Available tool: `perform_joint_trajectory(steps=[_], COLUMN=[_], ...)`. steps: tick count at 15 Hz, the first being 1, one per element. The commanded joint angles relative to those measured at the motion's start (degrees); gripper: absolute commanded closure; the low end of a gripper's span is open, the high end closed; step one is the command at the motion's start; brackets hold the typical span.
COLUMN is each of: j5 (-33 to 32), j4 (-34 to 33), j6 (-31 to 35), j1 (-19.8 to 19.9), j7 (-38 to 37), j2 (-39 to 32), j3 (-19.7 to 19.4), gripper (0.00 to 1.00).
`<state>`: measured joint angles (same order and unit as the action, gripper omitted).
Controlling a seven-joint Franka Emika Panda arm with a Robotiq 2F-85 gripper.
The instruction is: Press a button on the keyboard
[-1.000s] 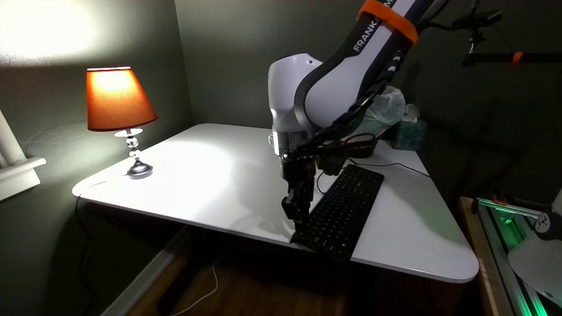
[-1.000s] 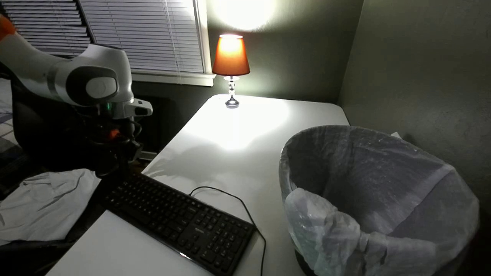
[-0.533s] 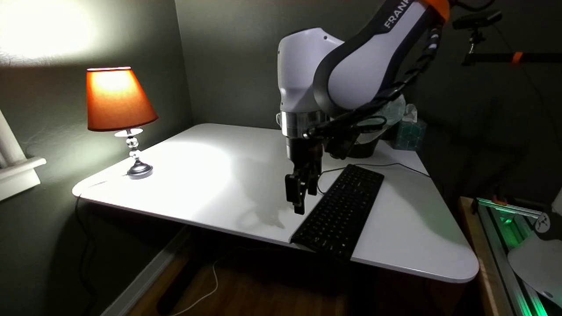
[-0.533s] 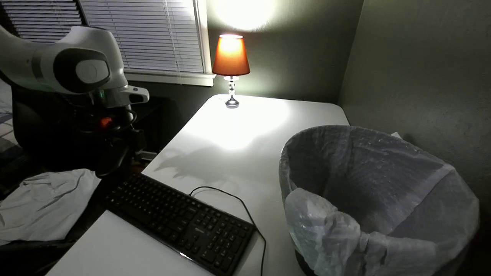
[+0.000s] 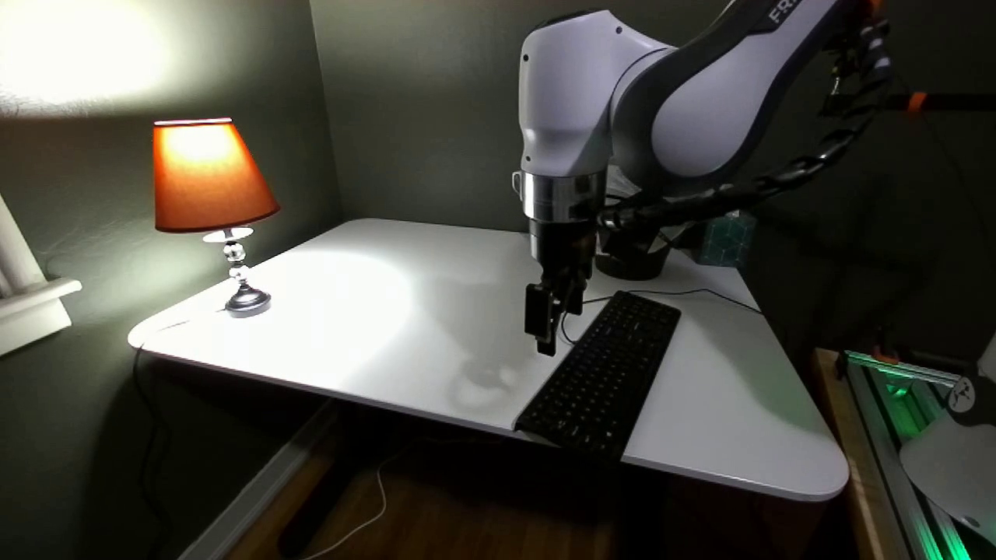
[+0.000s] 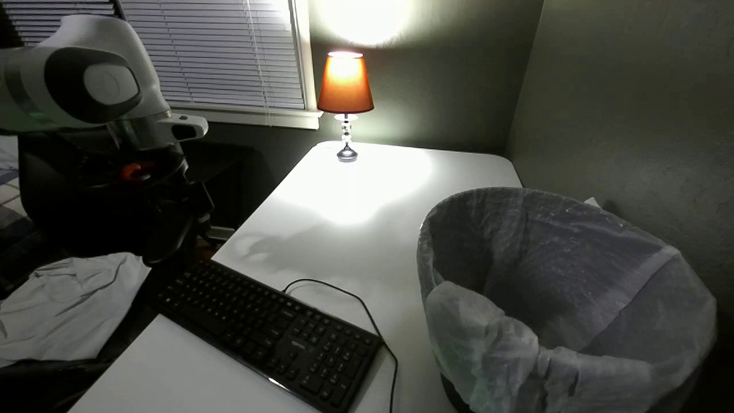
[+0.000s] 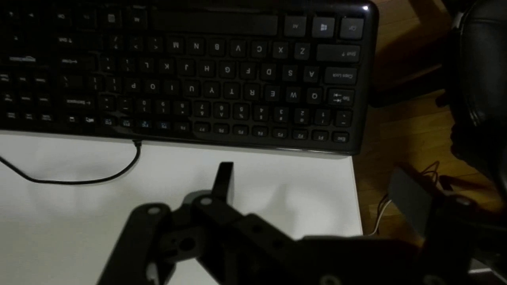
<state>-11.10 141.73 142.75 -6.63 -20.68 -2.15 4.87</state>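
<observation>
Arm (image 5: 572, 101) has gone up. A second ago the gripper (image 5: 559, 323) was down by the Esc corner of the keyboard (image 5: 611, 373), touching or not I can't say; half a second ago it had already lifted; now higher again, clear of the keys, hanging in the air off the cable-side edge. Both exterior views show the rise. Hand is released: fingers (image 7: 225, 180) spread wide apart, with the keyboard beyond their tips in the wrist view.

Keyboard hasn't budged. Flat on the white desk (image 5: 350, 327), Esc/Ctrl end at the desk edge and jutting a little past it, black cable (image 7: 79, 182) curling off the back.

The wrapped cable bundle (image 5: 778, 183) on the arm has swung up too; in an exterior view it now crosses in front of the tissue box (image 5: 727, 239) top, where the tissue showed before. Lamp (image 5: 210, 179) still lit, same spot. Lined bin (image 6: 470, 338), same spot, near the numpad end.
</observation>
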Motion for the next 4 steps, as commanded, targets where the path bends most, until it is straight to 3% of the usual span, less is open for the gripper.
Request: perform_joint_trajectory(steps=[1, 4], j5=[-0.5, -0.9], j4=[0.4, 1.1], j6=[-0.1, -0.1], j1=[0.2, 0.3], j7=[-0.4, -0.7], j2=[0.7, 1.6], j3=[0.2, 0.3], gripper=[0.00, 0.00])
